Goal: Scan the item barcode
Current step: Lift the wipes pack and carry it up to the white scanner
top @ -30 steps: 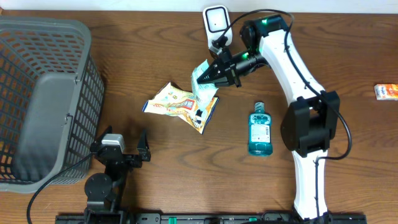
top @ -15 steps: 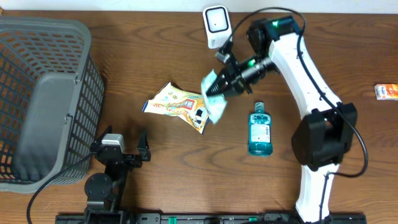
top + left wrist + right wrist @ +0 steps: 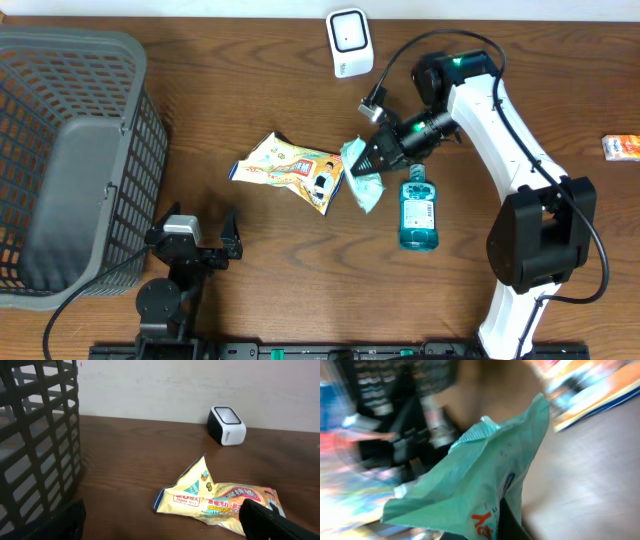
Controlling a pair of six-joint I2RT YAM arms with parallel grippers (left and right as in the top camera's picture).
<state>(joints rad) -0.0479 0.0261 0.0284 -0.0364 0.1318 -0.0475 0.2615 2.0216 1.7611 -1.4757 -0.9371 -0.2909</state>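
Right pincer (image 3: 372, 158) pressed together on one end of a crumpled green packet (image 3: 364, 187); right wrist view is blurred but shows the packet hanging from the fingers, red print near its lower edge. From overhead the packet sits between a yellow snack bag (image 3: 290, 170) and a blue mouthwash bottle (image 3: 417, 210), overlapping the bag's right edge, just beside the bottle's cap. White scanner (image 3: 348, 42) stands at the far edge of the bench (image 3: 250, 80), well apart from the packet. Left pincer (image 3: 193, 230) spread wide and holding nothing, raised well above the table on the near side. Grey basket (image 3: 70, 160) at far left. Small orange packet (image 3: 622, 146) at far right edge.
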